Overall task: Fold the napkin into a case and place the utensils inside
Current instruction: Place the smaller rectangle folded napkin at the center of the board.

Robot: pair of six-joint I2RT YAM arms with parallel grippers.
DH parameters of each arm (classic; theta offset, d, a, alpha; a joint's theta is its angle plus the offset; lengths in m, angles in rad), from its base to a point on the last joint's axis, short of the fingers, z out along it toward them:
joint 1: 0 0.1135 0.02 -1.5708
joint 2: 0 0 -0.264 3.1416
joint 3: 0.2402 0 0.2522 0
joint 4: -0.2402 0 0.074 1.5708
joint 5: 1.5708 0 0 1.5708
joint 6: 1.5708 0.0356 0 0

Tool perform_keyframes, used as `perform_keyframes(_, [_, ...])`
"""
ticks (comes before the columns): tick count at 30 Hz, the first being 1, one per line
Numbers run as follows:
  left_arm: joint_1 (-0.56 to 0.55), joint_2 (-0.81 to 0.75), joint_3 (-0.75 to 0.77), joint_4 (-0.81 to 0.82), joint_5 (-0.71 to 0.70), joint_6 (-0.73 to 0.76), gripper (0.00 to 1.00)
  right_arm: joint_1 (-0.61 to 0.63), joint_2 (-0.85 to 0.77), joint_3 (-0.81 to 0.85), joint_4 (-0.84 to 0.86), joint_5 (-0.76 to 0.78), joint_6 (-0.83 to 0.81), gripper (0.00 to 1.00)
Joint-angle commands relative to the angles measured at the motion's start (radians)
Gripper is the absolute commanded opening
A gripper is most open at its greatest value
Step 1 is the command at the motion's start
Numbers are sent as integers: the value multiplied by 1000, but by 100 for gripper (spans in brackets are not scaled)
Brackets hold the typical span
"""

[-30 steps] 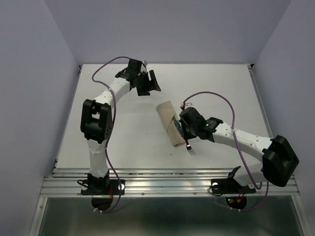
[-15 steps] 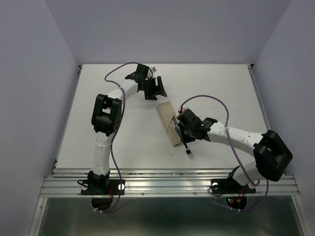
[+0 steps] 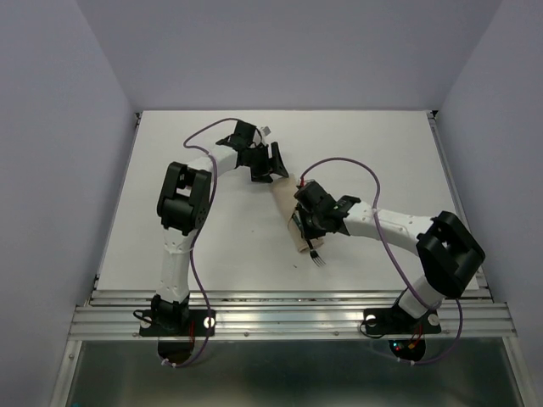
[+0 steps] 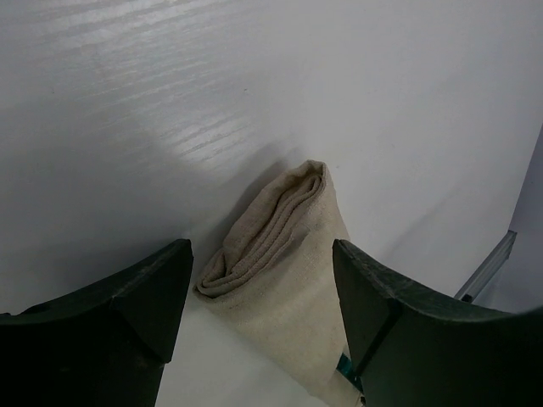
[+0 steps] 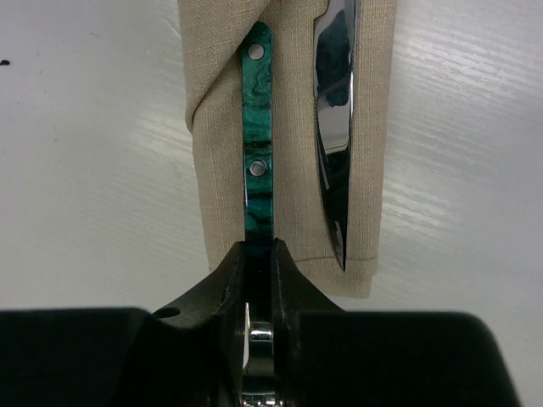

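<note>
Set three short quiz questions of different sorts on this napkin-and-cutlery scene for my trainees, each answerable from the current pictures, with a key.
1. True or false: the left end effector is clamped on the napkin.
2. Multiple choice: what does the right end effector grip? A) the green-handled fork B) a spoon C) a cup
3. Fill the gap: in the right wrist view, the shiny knife blade lies on the cloth to the ____ of the green handle.

Key
1. False: its jaws stand open, with the napkin's far end between them and untouched.
2. A
3. right
</note>
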Motion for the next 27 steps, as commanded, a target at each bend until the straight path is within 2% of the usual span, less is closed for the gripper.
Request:
perform_keyframes(1, [-5,-68,-46,21,11,22,78,1,26,50,64,9,7,1])
perform_keyframes(13, [-5,-94,-90,36,13,19,78,1,109,127,97,111,35,1])
perform_keyframes(27, [-5,-106,-104,36,14,22,78,1,208,213,151,160,-15,1])
